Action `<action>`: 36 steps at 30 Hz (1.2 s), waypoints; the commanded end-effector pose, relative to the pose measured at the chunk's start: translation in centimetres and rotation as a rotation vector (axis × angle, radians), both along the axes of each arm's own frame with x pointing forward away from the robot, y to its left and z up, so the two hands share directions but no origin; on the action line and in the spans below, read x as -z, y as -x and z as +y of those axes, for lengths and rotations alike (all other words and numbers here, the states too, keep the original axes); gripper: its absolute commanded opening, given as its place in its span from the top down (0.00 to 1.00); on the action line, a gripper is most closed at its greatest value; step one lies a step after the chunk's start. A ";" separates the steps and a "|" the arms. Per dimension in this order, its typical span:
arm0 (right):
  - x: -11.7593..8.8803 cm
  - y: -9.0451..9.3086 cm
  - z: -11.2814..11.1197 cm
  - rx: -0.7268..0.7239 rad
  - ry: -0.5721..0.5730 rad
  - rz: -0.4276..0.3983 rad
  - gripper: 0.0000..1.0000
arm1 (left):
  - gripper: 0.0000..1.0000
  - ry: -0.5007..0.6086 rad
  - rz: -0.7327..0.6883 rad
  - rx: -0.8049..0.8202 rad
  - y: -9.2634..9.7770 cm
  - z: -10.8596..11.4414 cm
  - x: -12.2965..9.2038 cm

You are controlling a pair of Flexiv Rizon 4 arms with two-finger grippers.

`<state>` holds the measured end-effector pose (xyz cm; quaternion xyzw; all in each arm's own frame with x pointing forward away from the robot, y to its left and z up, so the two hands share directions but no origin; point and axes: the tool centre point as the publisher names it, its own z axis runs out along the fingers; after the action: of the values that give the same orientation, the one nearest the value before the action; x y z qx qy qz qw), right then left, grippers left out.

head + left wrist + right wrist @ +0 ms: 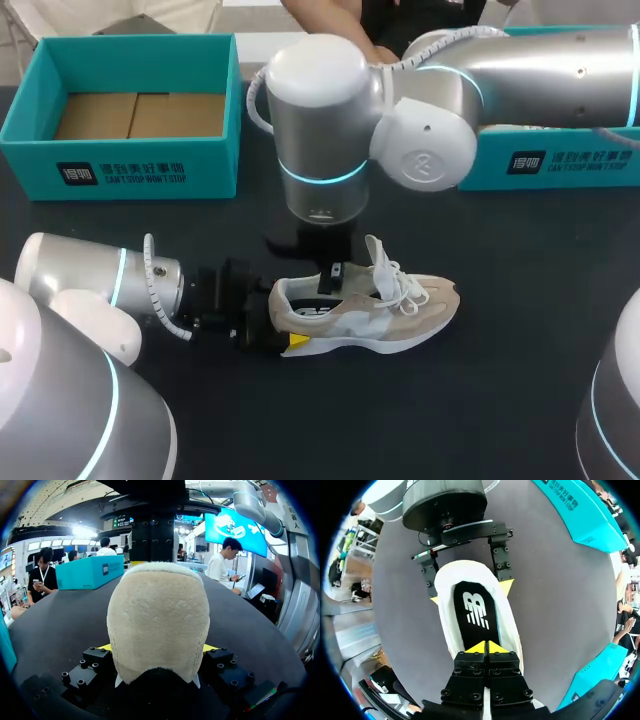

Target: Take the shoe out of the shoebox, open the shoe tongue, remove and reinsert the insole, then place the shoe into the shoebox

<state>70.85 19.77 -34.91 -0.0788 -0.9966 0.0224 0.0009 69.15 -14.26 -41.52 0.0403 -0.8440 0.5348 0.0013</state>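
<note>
Over the desk, head view: the shoe [365, 305] lies on its sole on the dark desk [500, 400]. It is out of the shoebox [120, 165], which stands open well apart at the far left.
Left arm: low, coming in from the left. The left pincer [272, 335] is at the heel, likely to pin the shoe so it cannot slide.
Right arm: extends past the middle and hangs straight down. The right pincer [330, 285] is down in the shoe's opening, just behind the raised tongue [380, 262].
At the heel, left wrist view: the heel fills the gap, with a yellow tip touching each side. The left pincer is clamped on the shoe.
Inside the shoe, right wrist view: the insole [472, 612] lies flat in the shoe. The right tips are pressed together and are above its fore part. Whether they nip anything I cannot tell.
Step, as I judge: insole work, with the tongue already open. The return to the shoebox is not yet done.
</note>
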 end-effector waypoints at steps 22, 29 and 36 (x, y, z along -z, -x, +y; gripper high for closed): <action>4.5 -0.7 -0.4 -0.036 -0.065 -0.001 0.65 | 1.00 -0.002 0.000 -0.002 0.3 0.3 0.6; 6.5 -0.6 0.6 -0.076 -0.101 -0.003 0.62 | 1.00 -0.002 0.000 -0.002 0.3 0.3 0.6; 7.6 0.8 0.7 -0.049 -0.109 0.029 1.00 | 1.00 -0.002 0.000 -0.002 0.3 0.3 0.6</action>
<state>70.63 20.03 -40.47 -0.0524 -0.9980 -0.0303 0.0181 69.14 -14.25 -41.58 0.0402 -0.8441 0.5346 0.0016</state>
